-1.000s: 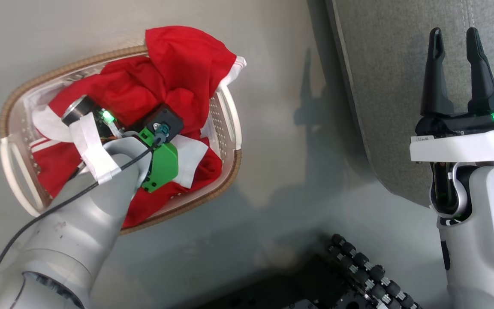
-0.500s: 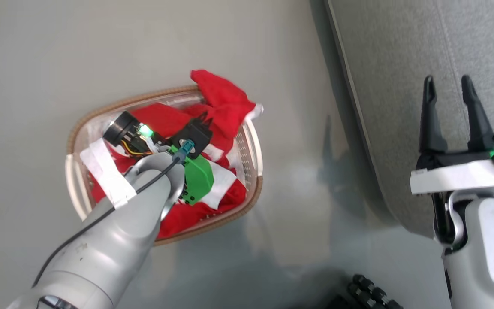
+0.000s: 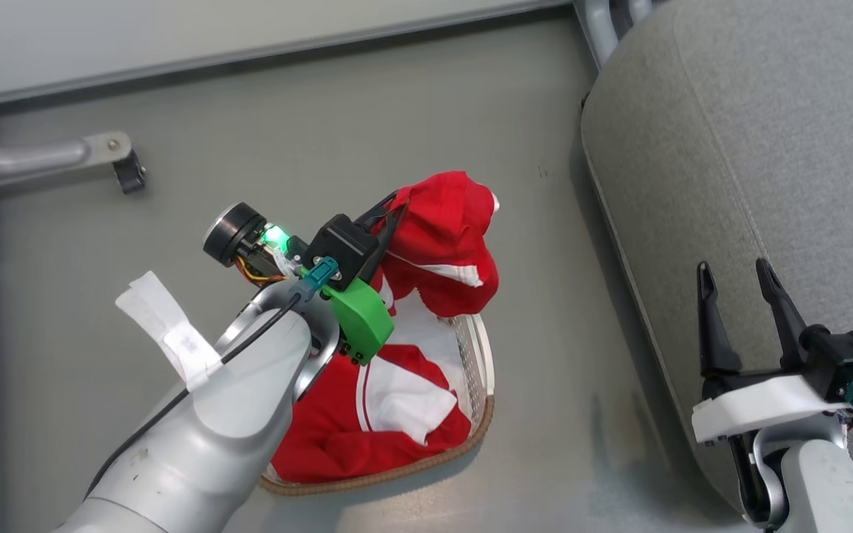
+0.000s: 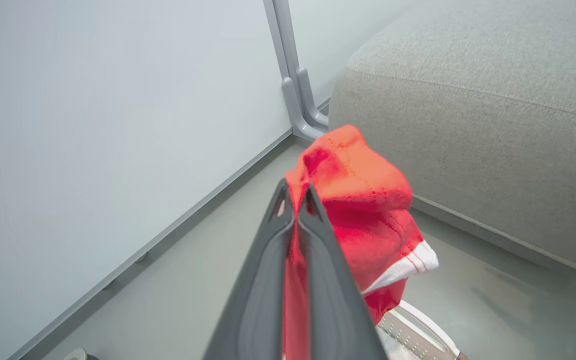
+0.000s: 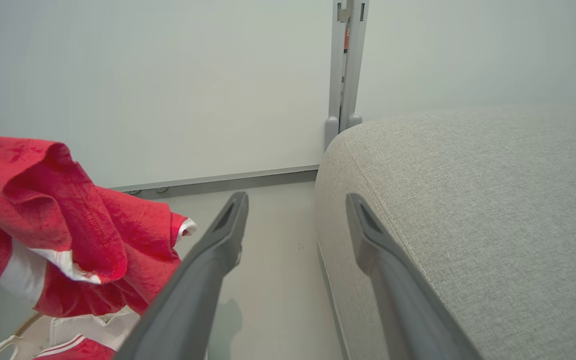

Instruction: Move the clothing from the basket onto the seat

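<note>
Mostly red, white-striped, bunched clothing [image 3: 445,229].

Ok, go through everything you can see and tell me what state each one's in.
left gripper, shut on the lifted garment.
right gripper, open and empty.
lifted garment, bunched, hanging above the basket.
other garment, crumpled inside the basket.
basket, upright on the floor.
seat, no clothing on the visible part.

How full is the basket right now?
Partly full: one red-and-white garment lies inside the basket, while the left end effector, shut, holds a second garment lifted above its rim.
</note>
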Controlling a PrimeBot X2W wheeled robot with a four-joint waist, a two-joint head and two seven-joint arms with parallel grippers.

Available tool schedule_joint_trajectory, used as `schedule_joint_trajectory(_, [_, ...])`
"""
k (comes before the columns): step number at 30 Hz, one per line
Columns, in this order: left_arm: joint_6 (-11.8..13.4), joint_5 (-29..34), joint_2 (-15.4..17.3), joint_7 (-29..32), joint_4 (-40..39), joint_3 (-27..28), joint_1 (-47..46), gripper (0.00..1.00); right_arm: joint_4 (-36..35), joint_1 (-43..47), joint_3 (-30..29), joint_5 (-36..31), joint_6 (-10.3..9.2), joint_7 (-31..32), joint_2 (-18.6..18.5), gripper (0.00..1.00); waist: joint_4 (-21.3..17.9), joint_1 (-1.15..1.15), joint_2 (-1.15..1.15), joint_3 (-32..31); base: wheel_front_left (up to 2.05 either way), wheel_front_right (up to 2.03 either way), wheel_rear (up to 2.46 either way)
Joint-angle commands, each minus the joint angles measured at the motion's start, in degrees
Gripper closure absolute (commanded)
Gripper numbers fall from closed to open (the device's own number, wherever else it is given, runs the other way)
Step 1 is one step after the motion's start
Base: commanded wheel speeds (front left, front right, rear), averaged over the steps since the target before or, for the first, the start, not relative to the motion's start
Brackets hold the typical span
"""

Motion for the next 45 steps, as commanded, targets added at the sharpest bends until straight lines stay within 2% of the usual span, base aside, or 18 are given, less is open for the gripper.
schedule_joint_trajectory(1, [-0.2, -0.6, 0.2, -0.2, -0.9, -0.2, -0.3, 1.00, 0.4, 1.7, 0.0, -0.2, -0.06, -0.1, -0.3, 0.00, 4.2, 0.01, 0.00, -11.3, 0.00, 0.00, 0.00])
schedule_joint_trajectory(6, [-0.2, -4.4, 1.1, 0.3, -4.1, -2.2, -4.1, 1.00, 1.0, 4.2, 1.0, -0.2, -0.05, -0.1, -0.3, 0.00, 4.4, 0.01, 0.00, -15.8, 0.00, 0.00, 0.00])
schedule_joint_trajectory(17, [-0.2, -9.8, 4.3, 3.2, -10.2, -4.6, -14.2, 1.00, 0.9, 2.8, 4.2, -0.4, -0.05, -0.1, -0.3, 0.00, 4.2, 0.01, 0.00, -17.5, 0.00, 0.00, 0.00])
schedule_joint_trajectory(27, [-0.2, -11.7, 5.2, 3.2, -12.1, -4.1, -15.0, 1.00, 0.3, -2.3, 13.0, -0.6, -0.05, -0.1, -0.3, 0.00, 3.9, 0.01, 0.00, -17.4, 0.00, 0.00, 0.00])
schedule_joint_trajectory(31, [-0.1, -12.0, 5.0, 3.0, -12.9, -4.2, -15.0, 1.00, 3.1, -5.4, 16.0, -2.4, -0.05, -0.1, -0.3, 0.00, 4.2, 0.01, 0.00, -17.1, 0.00, 0.00, 0.00])
schedule_joint_trajectory(37, [-0.1, -12.3, 4.8, 3.2, -14.7, -4.7, -15.9, 1.00, 11.3, -12.1, 19.8, -4.3, -0.06, -0.1, -0.3, 0.00, 4.8, 0.01, 0.00, -16.6, 0.00, 0.00, 0.00])
schedule_joint_trajectory(45, [-0.1, -12.6, 4.2, 3.5, -16.7, -5.6, -16.3, 1.00, 24.3, -19.5, 23.3, -2.0, -0.06, -0.1, -0.3, 0.00, 6.4, 0.01, 0.00, -16.4, 0.00, 0.00, 0.00])
